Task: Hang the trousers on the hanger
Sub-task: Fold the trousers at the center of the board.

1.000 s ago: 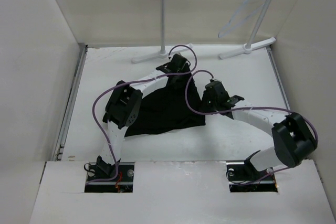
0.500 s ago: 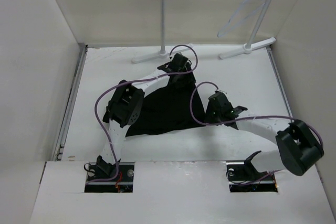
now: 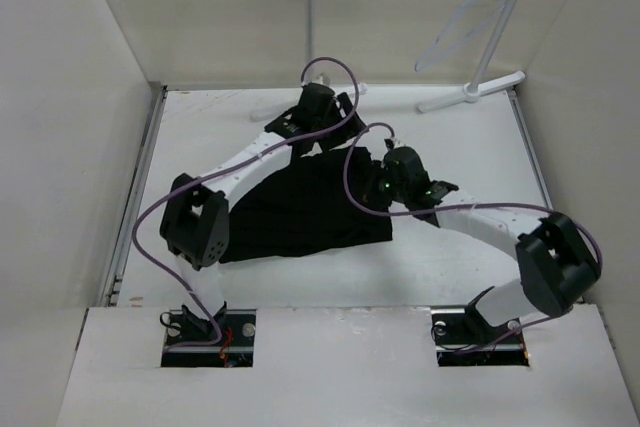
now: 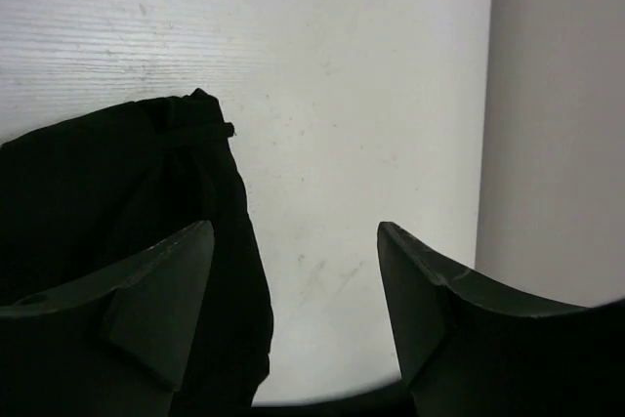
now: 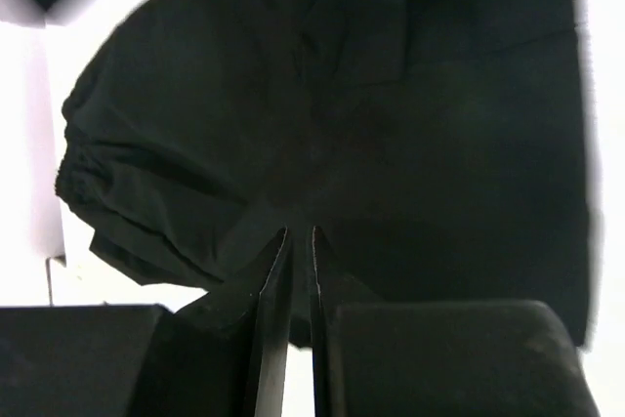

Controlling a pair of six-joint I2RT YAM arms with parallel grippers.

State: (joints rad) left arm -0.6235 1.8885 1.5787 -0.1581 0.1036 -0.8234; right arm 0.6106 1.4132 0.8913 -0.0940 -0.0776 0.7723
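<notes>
The black trousers [image 3: 295,212] lie crumpled on the white table between both arms. My left gripper [image 3: 330,135] hovers at their far edge and stands open [image 4: 293,231]; one corner of the trousers [image 4: 98,173] lies under its left finger, and bare table shows between the jaws. My right gripper [image 3: 378,185] hovers above the right edge of the trousers [image 5: 322,95], with its jaws [image 5: 298,233] almost together and nothing pinched between them. The pale hanger [image 3: 455,32] hangs from the rack's rail at the back right.
A white garment rack stands at the back: its left pole [image 3: 312,27], its rail on top and its feet [image 3: 470,95] resting on the table's far edge. Pale walls close in the left [image 3: 90,127] and right sides. Purple cables loop over both arms.
The left gripper has risen and opened wider, with its elbow swung left. The right gripper has risen and narrowed above the cloth. The trousers lie more spread out.
</notes>
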